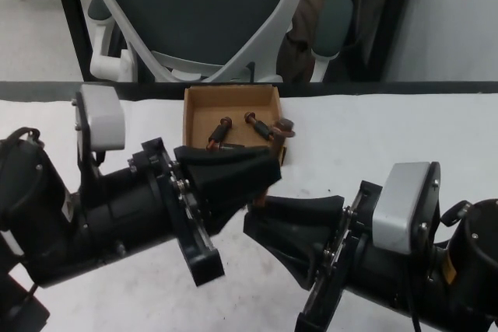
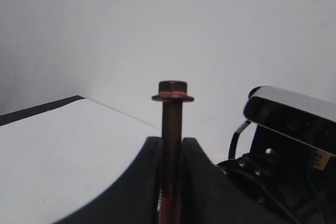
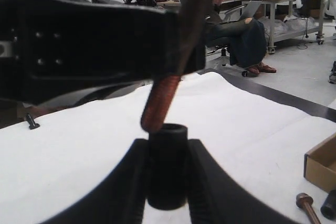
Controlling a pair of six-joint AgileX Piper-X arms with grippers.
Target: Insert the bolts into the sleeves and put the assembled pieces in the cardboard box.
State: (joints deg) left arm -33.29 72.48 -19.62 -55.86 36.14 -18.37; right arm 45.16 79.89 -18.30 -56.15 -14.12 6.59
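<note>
Starting at your left fingers: they are clamped tight on the shank of a bolt. Its flanged head stands clear beyond the fingertips, and its coppery thread runs back between them.

Your right fingers are closed just as firmly around a black sleeve, whose open mouth pokes out past the tips. In the right wrist view the bolt's threaded end sits at the rim of that mouth, tilted off the sleeve's line and not inside it. You cannot tell whether thread and rim touch.

Seen from the high view, the two sets of fingers meet tip to tip above the middle of the white tabletop. Your left arm comes in from 9 o'clock and your right arm from 4 o'clock.

The cardboard box sits on the tabletop at 12 o'clock from that meeting point, near the far edge. Three assembled pieces lie inside it. A dark piece sits at the box's 3 o'clock wall, and you cannot tell whether it is inside or outside.

The right wrist view shows a loose bolt lying on the tabletop just beside a corner of the box. Beyond the tabletop at 12 o'clock stands an office chair.
</note>
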